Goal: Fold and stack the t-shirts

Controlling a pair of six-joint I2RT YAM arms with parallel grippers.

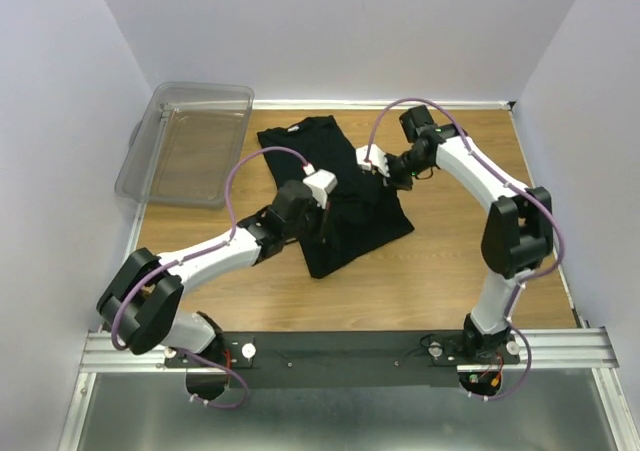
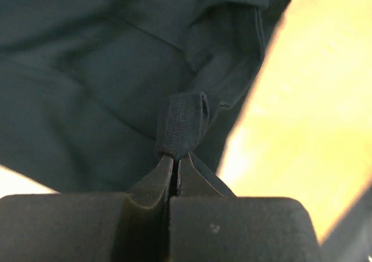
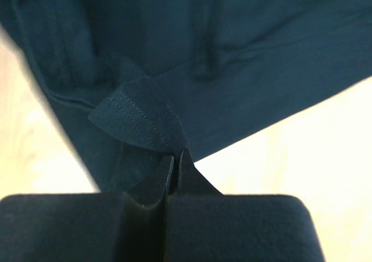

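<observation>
1. Across the middle of the top view, on the wooden table (image 1: 470,281): one black t-shirt (image 1: 355,233), rumpled and partly gathered, running from upper centre down toward lower centre of the tabletop.
2. Over the shirt's middle, a little left of centre: left gripper (image 1: 326,207), at the end of an arm extended from the lower left corner, down at the cloth.
3. Just to the right, at the shirt's upper right part: right gripper (image 1: 374,171), at the end of an arm arched in from the right side of the frame.
4. Left wrist view: jaws pressed together on a small upright fold of black fabric (image 2: 183,122), stitched edge showing. Rest of the shirt across the upper left, bare wood at right.
5. Right wrist view: jaws likewise clamped on a doubled hem flap (image 3: 136,117) with two rows of stitching. Shirt spread over the upper frame, pale wood at lower right and far left.
6. Upper left of the top view: clear plastic bin (image 1: 135,161), at the table's far left corner, apart from the shirt.
</observation>
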